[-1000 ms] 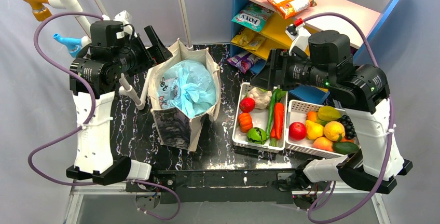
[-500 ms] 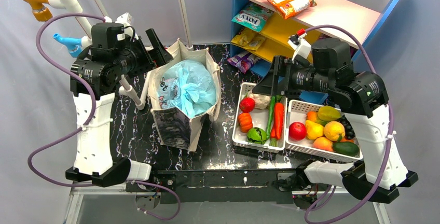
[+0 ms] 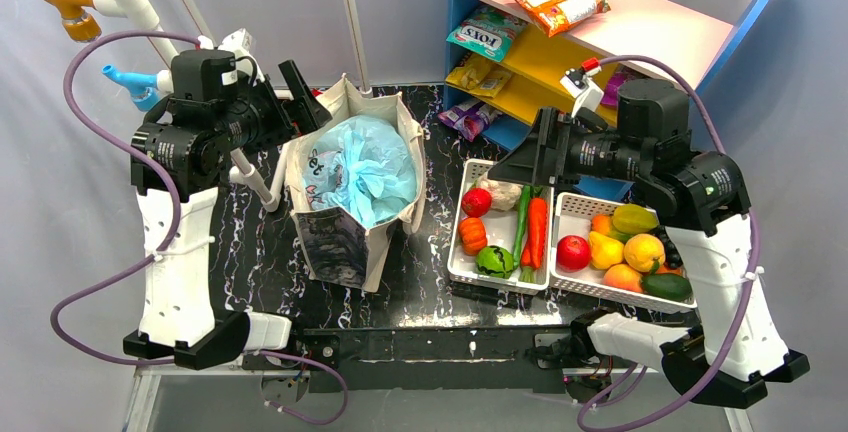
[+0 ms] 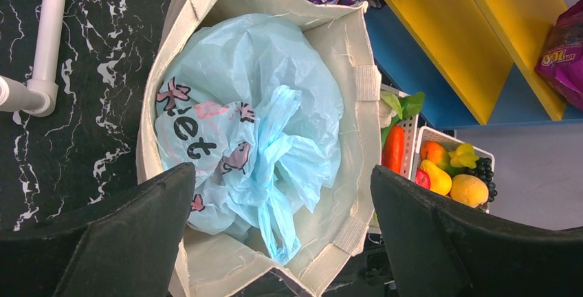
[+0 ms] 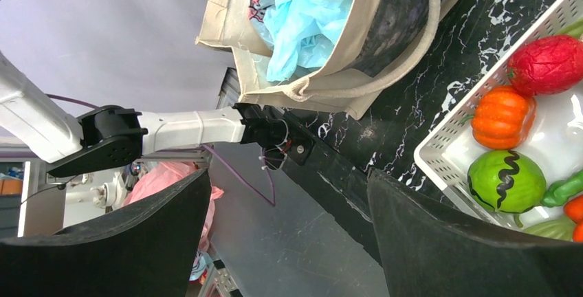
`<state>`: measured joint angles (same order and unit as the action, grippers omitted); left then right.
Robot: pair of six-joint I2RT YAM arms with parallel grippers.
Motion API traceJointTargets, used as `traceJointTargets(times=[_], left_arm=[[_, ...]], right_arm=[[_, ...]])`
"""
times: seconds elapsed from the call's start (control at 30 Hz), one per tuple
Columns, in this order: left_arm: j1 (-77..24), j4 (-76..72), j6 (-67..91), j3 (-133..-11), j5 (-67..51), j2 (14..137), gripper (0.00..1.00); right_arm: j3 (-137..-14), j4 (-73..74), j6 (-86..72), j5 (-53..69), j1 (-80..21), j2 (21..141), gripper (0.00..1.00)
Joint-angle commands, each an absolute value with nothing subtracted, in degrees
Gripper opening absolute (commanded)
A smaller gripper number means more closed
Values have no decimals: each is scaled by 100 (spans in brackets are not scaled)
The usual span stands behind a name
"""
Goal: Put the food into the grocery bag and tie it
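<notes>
**A:** Where is the food lying?

**B:** It is sitting in two white baskets [image 3: 455, 264] at the right of the table [image 3: 430, 297]. The red round one [image 3: 476, 201] is resting close by the right gripper [image 5: 289, 183], which is hovering spread wide, holding nothing.

**A:** And the grocery bag [image 3: 365, 167]?

**B:** It is slumping inside the canvas tote [image 3: 340, 244], leftward across the table, beneath the left gripper [image 4: 283, 170], which is also gaping and empty. The right arm is standing nearer the food, so it is probably the one picking.

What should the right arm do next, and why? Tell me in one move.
Probably lower the right gripper onto the red vegetable in the basket. Its jaws stand open and empty close by, and the bag sits nearby in the tote.
</notes>
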<state>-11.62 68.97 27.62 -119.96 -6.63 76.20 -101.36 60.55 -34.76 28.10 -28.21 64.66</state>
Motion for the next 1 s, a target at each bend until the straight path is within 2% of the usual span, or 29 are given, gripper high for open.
traceJointTargets(times=[0.0,0.6,0.97], left_arm=[[-1143,6856,2697,-11885,-681,7436,99],[-1137,6901,2626,-12002,-688,7461,100],[-1143,6725,2768,-11656,-677,7280,100]], right_arm=[[-10108,5726,-3524,3036,-2722,6347,91],[-9910,5599,-3623,3007,-2579,6103,92],[-9791,5710,-3730,2971,-2511,6014,91]])
